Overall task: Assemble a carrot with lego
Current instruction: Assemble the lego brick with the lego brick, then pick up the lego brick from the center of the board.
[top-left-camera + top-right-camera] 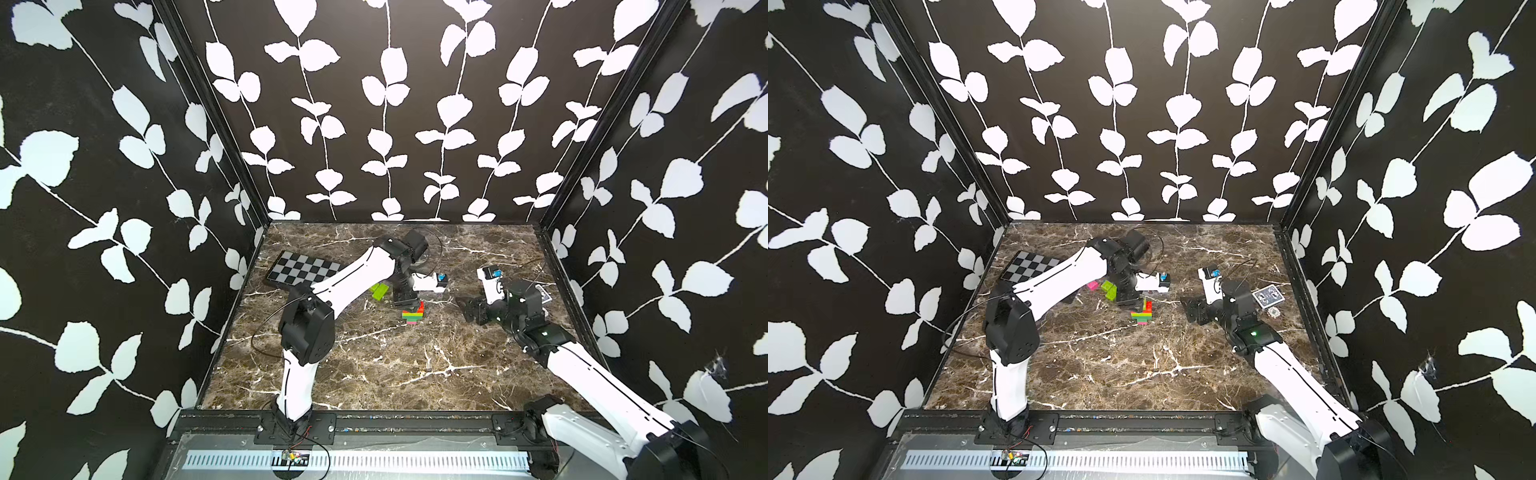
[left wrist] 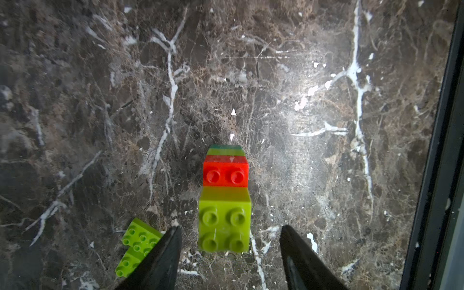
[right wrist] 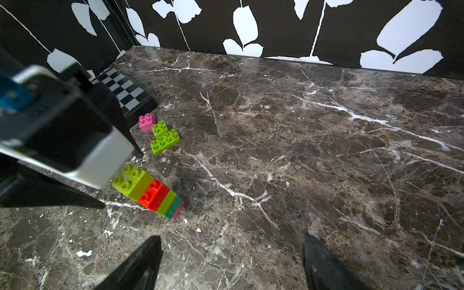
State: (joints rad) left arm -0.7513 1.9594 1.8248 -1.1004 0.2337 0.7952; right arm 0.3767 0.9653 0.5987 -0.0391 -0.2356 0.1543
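Plastic carrot [image 2: 224,200] is probably handling light, stiff, slick — flat sides suiting a pinch; left gripper [image 2: 229,226], right gripper [image 3: 231,236] are gaping empty.

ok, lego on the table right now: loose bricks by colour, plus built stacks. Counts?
Loose lime-green bricks: 2
Loose pink brick: 1
Built carrot stack: 1
Total: 4

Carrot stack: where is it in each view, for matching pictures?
In a top view: carrot mid-table, at the left gripper.
In a top view: carrot mid-table, likewise.
Left wrist: carrot, lime end between open jaws.
Right wrist: carrot beside the left gripper.
Shared landmark: loose lime bricks beside it.
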